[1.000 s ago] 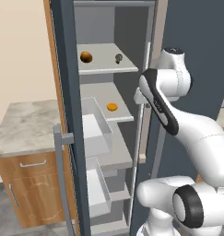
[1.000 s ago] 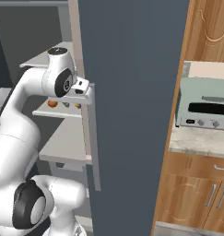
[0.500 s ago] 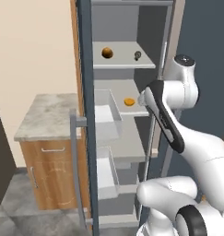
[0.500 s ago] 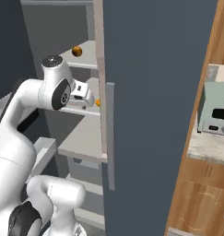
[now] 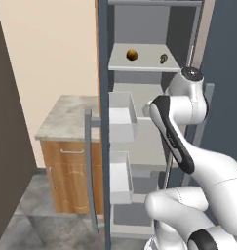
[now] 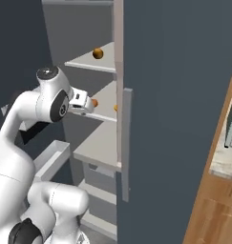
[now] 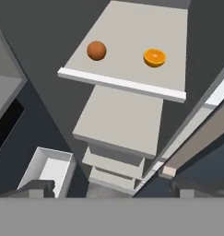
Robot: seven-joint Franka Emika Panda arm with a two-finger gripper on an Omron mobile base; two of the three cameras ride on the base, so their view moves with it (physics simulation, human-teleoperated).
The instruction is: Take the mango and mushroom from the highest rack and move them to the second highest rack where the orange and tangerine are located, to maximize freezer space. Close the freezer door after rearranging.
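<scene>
Base has shifted since a second ago; whole view changed. Gripper [image 7: 111,186]: fingers now spread wide, holding nothing, in front of rack [image 7: 127,87] bearing tangerine [image 7: 96,50] and orange [image 7: 155,57].

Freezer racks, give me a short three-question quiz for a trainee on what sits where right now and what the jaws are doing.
1. True or false: the mango and the mushroom lie on the highest rack.
2. In the hand view, the jaws are: A) open with nothing between them; B) shut on a drawer; C) shut on the door handle.
3. In the hand view, how many fruits lie on the white-edged rack?

Key: 1 true. 2 A. 3 two: a halved orange and a round fruit.
</scene>
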